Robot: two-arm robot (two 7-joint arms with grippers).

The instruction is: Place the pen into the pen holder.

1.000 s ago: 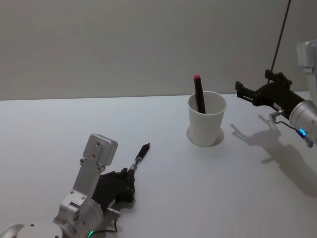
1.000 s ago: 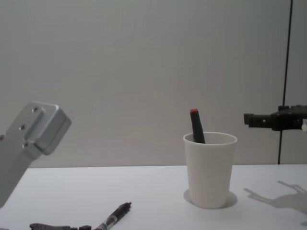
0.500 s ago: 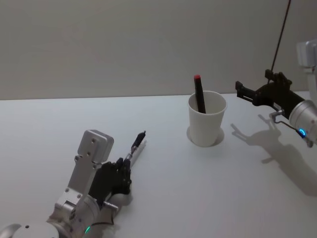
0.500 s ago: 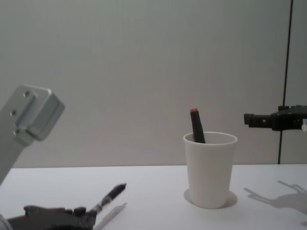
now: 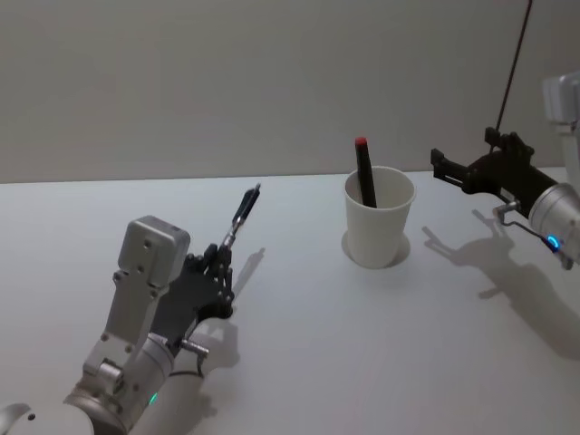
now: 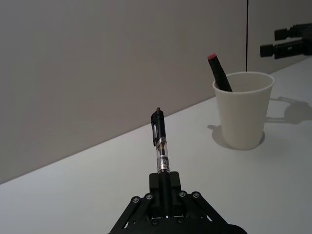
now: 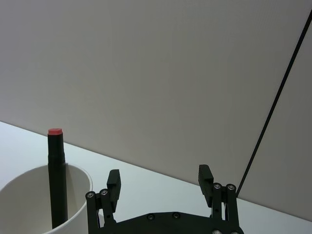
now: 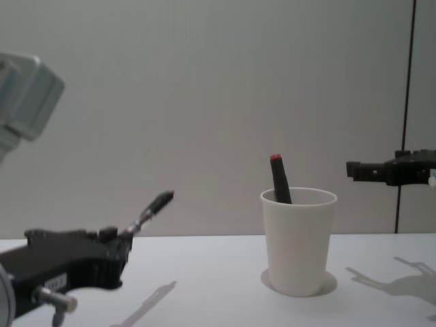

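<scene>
left gripper (image 5: 222, 257) jaws clenched on pen (image 5: 242, 215), held above bench (image 5: 362, 344), tilted upward; right gripper (image 5: 436, 165) jaws released, near pen holder (image 5: 378, 231).

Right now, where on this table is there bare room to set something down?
Bare table between the left gripper, holding the pen, and the pen holder, and along the near edge. Tightest between holder and right gripper.

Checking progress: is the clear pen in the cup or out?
Out. The left claw holds the pen aloft, apart from the paper cup; a red-capped marker stands inside.
</scene>
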